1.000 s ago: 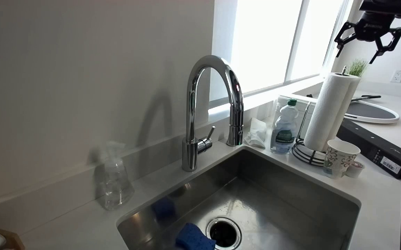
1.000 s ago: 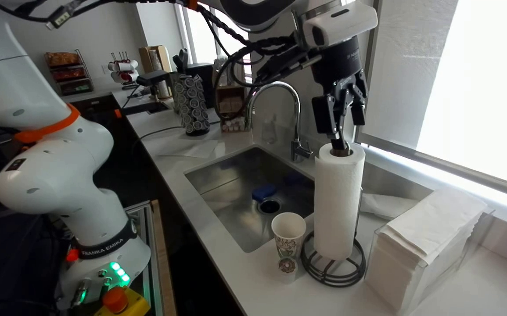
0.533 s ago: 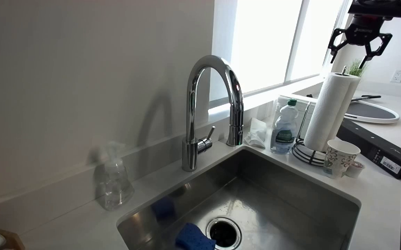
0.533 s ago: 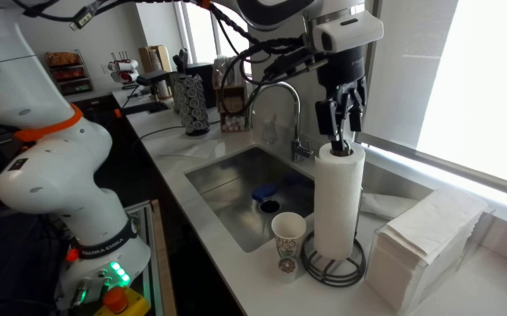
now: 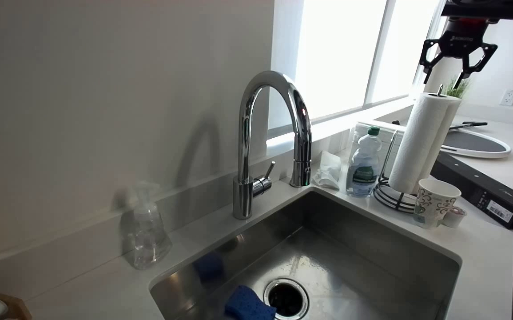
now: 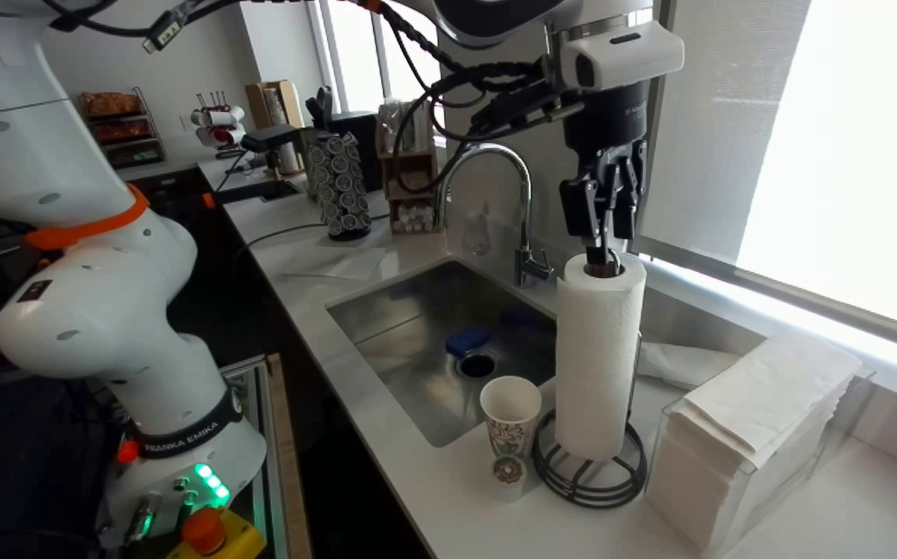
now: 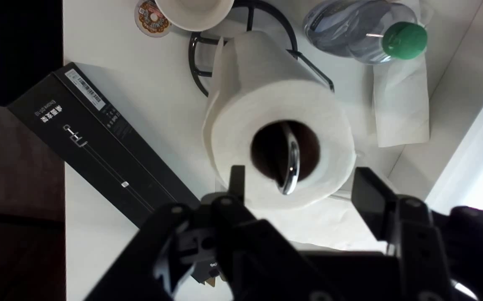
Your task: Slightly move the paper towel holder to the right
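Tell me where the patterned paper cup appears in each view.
In an exterior view: paper cup, right side, below middle.
In an exterior view: paper cup, lower half, right of centre.
In the wrist view: paper cup, cut by top edge.
Shared landmark: the paper towel holder.

1. In an exterior view, the white arm [image 6: 91, 318] stands bent, its upper part cut by the top edge.
2. The wrist [image 6: 623, 58] is turned downward.
3. The claw [image 5: 442, 82] hangs below it, pointing down.
4. Its two black fingers [image 7: 236, 182] stand well apart from each other.
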Tool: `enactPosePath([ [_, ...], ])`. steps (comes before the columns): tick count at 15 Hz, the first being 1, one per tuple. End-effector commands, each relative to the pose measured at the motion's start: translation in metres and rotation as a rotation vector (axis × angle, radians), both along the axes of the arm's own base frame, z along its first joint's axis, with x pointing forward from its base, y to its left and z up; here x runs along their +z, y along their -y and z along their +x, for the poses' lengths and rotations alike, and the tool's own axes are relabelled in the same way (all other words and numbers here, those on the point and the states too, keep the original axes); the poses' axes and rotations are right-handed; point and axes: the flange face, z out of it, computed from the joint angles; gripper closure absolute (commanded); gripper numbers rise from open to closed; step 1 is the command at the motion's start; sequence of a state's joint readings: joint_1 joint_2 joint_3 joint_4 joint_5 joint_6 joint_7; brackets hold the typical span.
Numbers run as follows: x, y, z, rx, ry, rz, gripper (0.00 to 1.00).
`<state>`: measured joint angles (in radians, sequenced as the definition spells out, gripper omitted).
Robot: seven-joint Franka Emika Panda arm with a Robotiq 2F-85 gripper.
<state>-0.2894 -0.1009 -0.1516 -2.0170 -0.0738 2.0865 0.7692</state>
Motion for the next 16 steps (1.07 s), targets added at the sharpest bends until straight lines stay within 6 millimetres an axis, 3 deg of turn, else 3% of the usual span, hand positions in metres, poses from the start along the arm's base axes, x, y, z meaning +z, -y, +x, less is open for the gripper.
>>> enactPosePath([
  [1,-0.0028,0.0024,0.0037,-0.022,-0.026,0.027,0.42],
  [5,-0.0049,0.0025,0.0036,-0.022,-0.038,0.034,0.50],
  [6,-0.0055,0.0021,0.0037,-0.021,-0.040,0.035,0.64],
  [7,-0.0058,0.0018,0.0039,-0.020,-0.042,0.034,0.63],
  [9,-0.0057,0.0008,0.0043,-0.018,-0.043,0.033,0.87],
  [11,-0.0057,0.0002,0.0045,-0.017,-0.044,0.029,0.99],
  [16,-0.0030,0.0006,0.0052,-0.019,-0.040,0.030,0.98],
])
